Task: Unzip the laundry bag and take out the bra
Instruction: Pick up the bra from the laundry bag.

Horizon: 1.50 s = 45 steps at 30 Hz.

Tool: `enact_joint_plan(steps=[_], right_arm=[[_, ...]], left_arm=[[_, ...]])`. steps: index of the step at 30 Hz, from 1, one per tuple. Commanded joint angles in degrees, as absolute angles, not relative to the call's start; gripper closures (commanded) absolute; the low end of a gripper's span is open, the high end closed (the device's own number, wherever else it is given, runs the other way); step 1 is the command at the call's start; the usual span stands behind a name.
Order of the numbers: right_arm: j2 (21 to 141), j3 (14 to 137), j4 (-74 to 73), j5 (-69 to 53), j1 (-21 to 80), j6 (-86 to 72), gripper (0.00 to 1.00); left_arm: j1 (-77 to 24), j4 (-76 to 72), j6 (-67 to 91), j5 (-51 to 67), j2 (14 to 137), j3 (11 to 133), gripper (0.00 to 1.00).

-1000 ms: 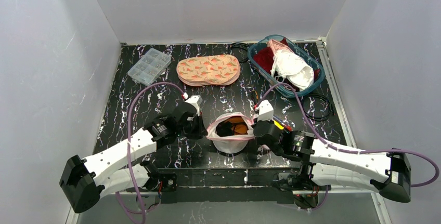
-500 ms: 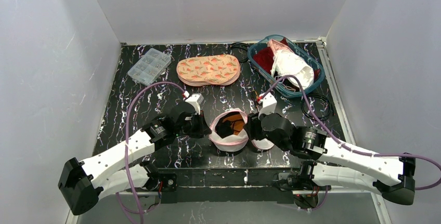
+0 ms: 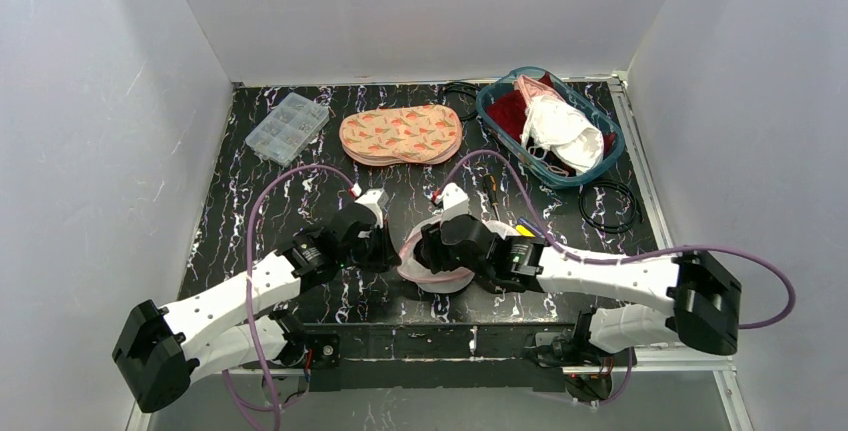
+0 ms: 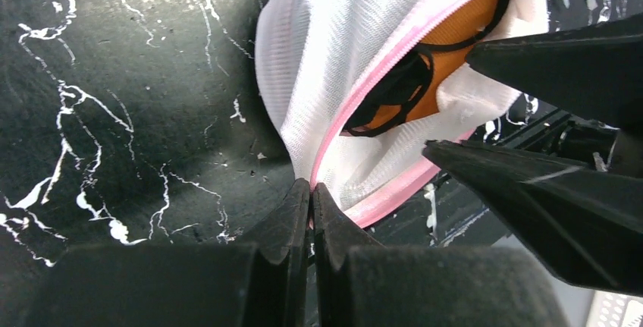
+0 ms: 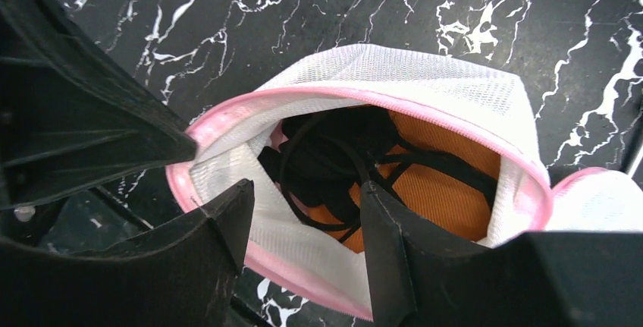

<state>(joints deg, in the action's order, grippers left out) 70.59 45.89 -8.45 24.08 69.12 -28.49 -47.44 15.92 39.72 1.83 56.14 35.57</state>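
Bra (image 5: 443, 190) mostly hidden in laundry bag (image 5: 425, 77), left gripper (image 4: 311, 187) pinching rim

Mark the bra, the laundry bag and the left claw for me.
bra (image 5: 455, 205), right wrist view, orange cup.
laundry bag (image 5: 425, 73), right wrist view, white mesh wall.
left claw (image 4: 311, 190), left wrist view, between pinched fingertips.

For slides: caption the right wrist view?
Open right pincer at mouth of unzipped laundry bag, orange bra showing inside.

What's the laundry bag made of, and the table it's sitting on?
The laundry bag looks like thin white synthetic mesh: fine weave shows, pink trim. The table is hard, black, marble-look with white veins, slightly glossy; stone or printed laminate, can't tell.
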Motion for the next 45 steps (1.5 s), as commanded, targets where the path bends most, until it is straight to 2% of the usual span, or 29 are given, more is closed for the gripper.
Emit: enact_joint_plan(steps=[1, 5, 8, 10, 22, 26, 31, 35, 38, 41, 45], right_arm=[[74.0, 44.0, 3.2, 27.4, 69.3, -29.3, 0.37], [78.1, 44.3, 4.6, 30.2, 69.4, -29.3, 0.28], [80.1, 44.0, 6.8, 32.3, 69.7, -28.5, 0.17], [81.7, 44.3, 7.6, 32.7, 69.9, -28.0, 0.13], [91.6, 45.7, 8.9, 41.6, 71.1, -27.8, 0.13], [93.7, 45.7, 9.7, 41.6, 71.2, -28.1, 0.22], [93.0, 44.4, 9.9, 41.0, 71.1, -28.8, 0.55], [90.6, 43.5, 9.3, 40.7, 71.2, -29.0, 0.76], [88.1, 43.1, 8.5, 39.6, 71.1, -29.0, 0.78], [84.6, 41.8, 8.3, 39.3, 71.3, -29.2, 0.75], [83.7, 41.3, 8.0, 39.2, 71.2, -28.7, 0.84]], left_arm=[[-47.3, 18.3, 41.0, -2.8, 56.4, 34.3, 1.0], [-47.3, 19.0, 41.5, -5.0, 57.0, 34.2, 1.0], [-47.4, 19.6, 41.6, -6.2, 57.0, 34.2, 1.0], [-47.3, 20.0, 41.7, -7.0, 56.8, 34.3, 1.0], [-47.4, 21.3, 41.3, -7.0, 53.2, 36.0, 1.0], [-47.4, 21.8, 41.1, -6.7, 53.6, 35.9, 1.0], [-47.3, 21.8, 41.2, -7.2, 53.5, 35.0, 1.0], [-47.3, 21.5, 41.3, -7.3, 53.8, 34.6, 1.0], [-47.3, 21.4, 41.3, -7.2, 54.0, 34.5, 1.0], [-47.3, 21.8, 41.2, -7.7, 53.7, 34.6, 1.0], [-47.3, 21.8, 41.3, -7.9, 53.3, 34.6, 1.0]])
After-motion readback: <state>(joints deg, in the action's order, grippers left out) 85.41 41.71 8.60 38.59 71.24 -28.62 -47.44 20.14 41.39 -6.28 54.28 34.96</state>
